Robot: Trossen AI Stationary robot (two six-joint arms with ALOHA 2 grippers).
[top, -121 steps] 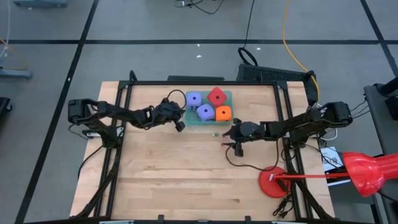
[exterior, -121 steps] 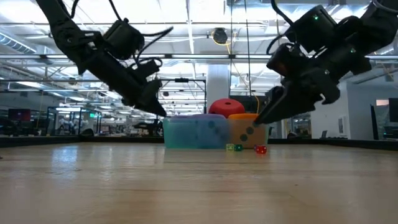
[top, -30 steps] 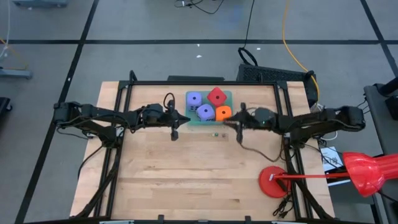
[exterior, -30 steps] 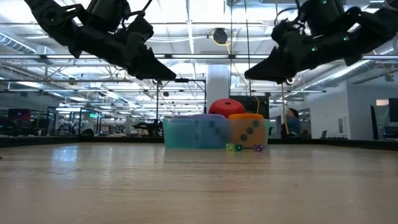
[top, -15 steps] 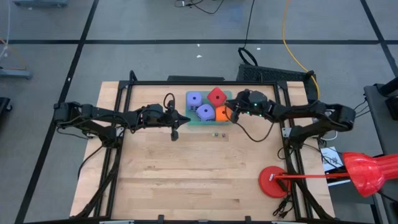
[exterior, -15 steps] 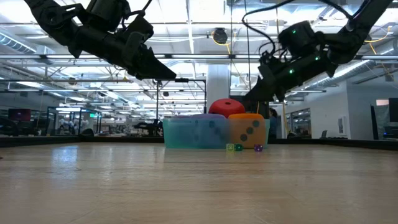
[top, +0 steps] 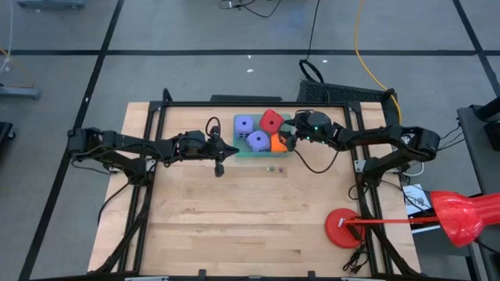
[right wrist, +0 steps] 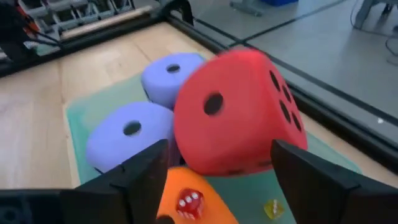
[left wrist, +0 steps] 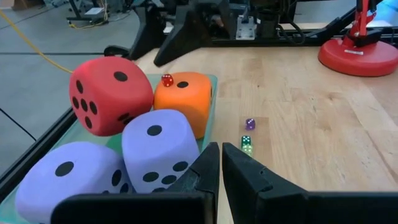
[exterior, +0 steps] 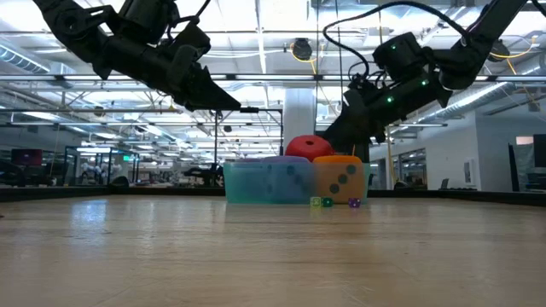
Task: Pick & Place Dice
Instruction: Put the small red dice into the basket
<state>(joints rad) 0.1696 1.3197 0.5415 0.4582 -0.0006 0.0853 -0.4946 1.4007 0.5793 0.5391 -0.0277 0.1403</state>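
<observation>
A green tray (top: 248,154) at the table's far middle holds two purple dice (left wrist: 155,149) (left wrist: 62,183), a red die (right wrist: 239,112) and an orange die (left wrist: 183,99). A tiny red die (right wrist: 188,204) lies on the orange die's top. A tiny yellow die (right wrist: 272,210) rests on the tray floor. My right gripper (right wrist: 217,155) stands open just above the orange die, at the tray's right side. My left gripper (left wrist: 219,158) hovers shut at the tray's left near corner. Three tiny dice (left wrist: 247,140) lie on the wood in front of the tray.
A round red base (top: 344,229) stands at the near right corner, with a red horn-like thing (top: 461,215) beyond the table edge. Black frame rails (top: 148,156) run along both sides. The bare wood of the near half (top: 234,226) is free room.
My right gripper has swung from in front of the tray toward the far edge and over the tray's right side, rising a little and rolling. Its fingers, apart before, now stand wider apart. The left arm has risen and shifted.
</observation>
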